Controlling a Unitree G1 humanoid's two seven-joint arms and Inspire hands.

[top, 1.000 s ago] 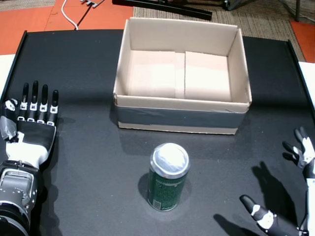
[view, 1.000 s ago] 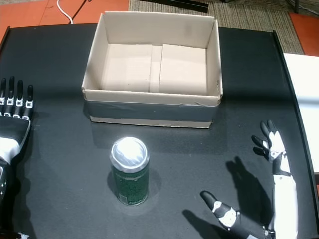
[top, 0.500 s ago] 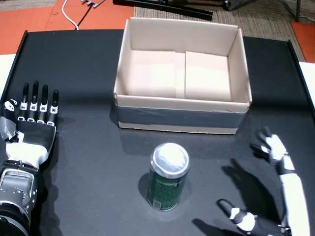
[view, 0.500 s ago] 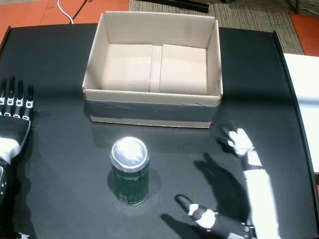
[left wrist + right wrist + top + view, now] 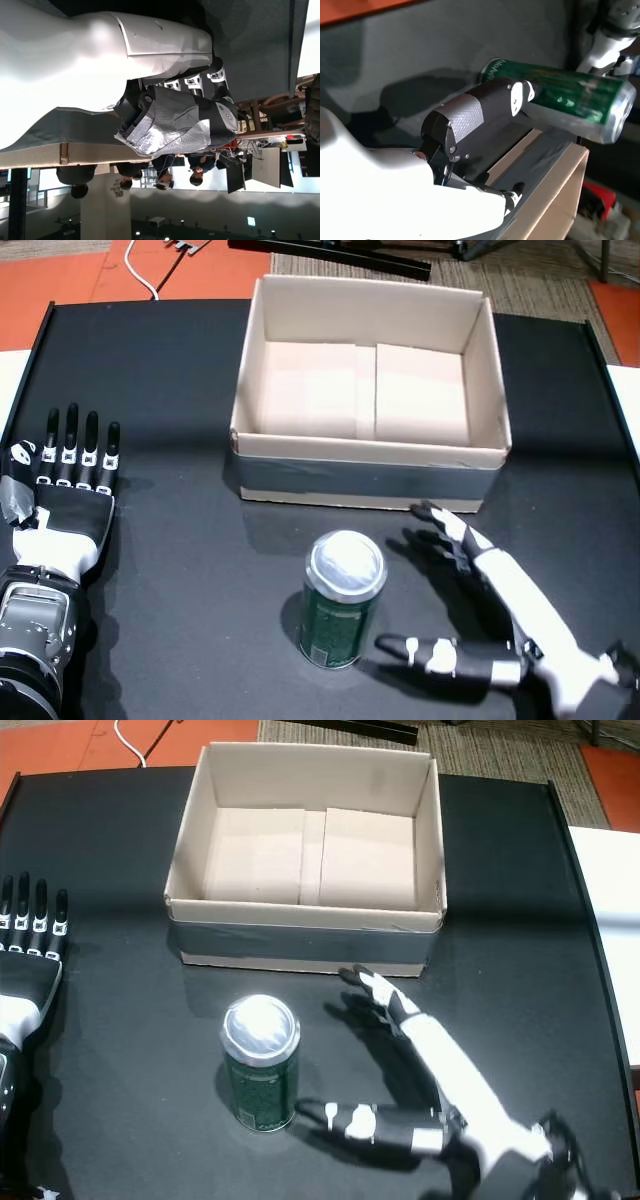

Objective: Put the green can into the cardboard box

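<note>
black counter (image 5: 150, 370) | green can (image 5: 340, 600) upright, lower centre, below cardboard box (image 5: 370, 390) | right hand (image 5: 480, 610) spread wide beside can, holding nothing | left hand (image 5: 65, 500) flat, fingers apart, lower left

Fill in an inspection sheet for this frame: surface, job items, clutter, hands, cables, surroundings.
Surface: black table, bare apart from the job items.
Job items: green can upright in front of the cardboard box; box open and holding nothing.
Clutter: nothing seen.
Hands: left hand flat above the table, fingers straight, holding nothing. Right hand open beside the can, thumb near its base; contact cannot be told.
Cables: white cable on the floor behind the table.
Surroundings: orange floor, woven mat; people and desks in the left wrist view.
</note>
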